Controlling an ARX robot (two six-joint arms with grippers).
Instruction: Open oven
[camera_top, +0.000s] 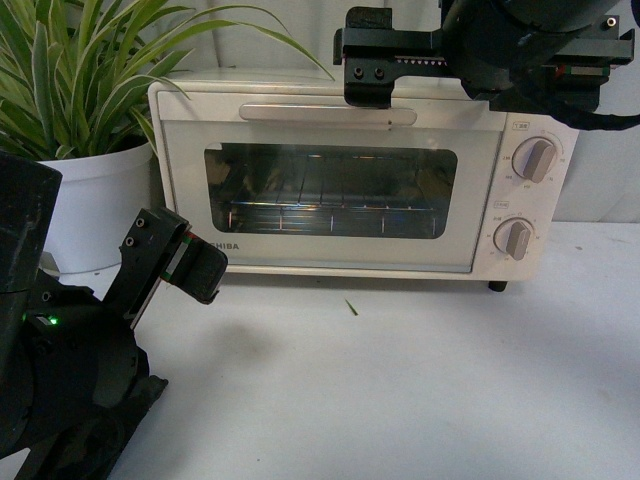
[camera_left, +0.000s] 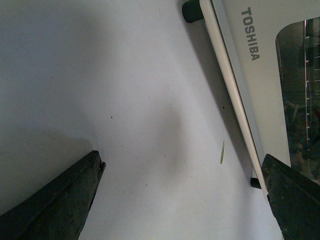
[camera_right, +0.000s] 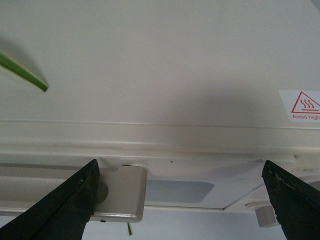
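Note:
The cream-white Toshiba oven (camera_top: 340, 180) stands at the back of the table with its glass door shut. Its bar handle (camera_top: 328, 114) runs along the top of the door, and two round knobs (camera_top: 535, 160) are on the right. My right gripper (camera_top: 465, 90) is open, just above the oven's top front edge. In the right wrist view its jaws (camera_right: 180, 170) span from the handle's right end (camera_right: 120, 192) to a knob (camera_right: 265, 216). My left gripper (camera_top: 175, 265) is open and empty, low by the oven's lower left corner. In its wrist view (camera_left: 182, 165) it is over bare table beside the oven door (camera_left: 265, 75).
A potted plant in a white pot (camera_top: 95, 200) stands left of the oven, its leaves reaching over the oven top (camera_right: 25, 72). A small green leaf scrap (camera_top: 352, 307) lies on the white table (camera_top: 400, 380) in front of the door. A hot-surface sticker (camera_right: 304, 105) is on the oven top.

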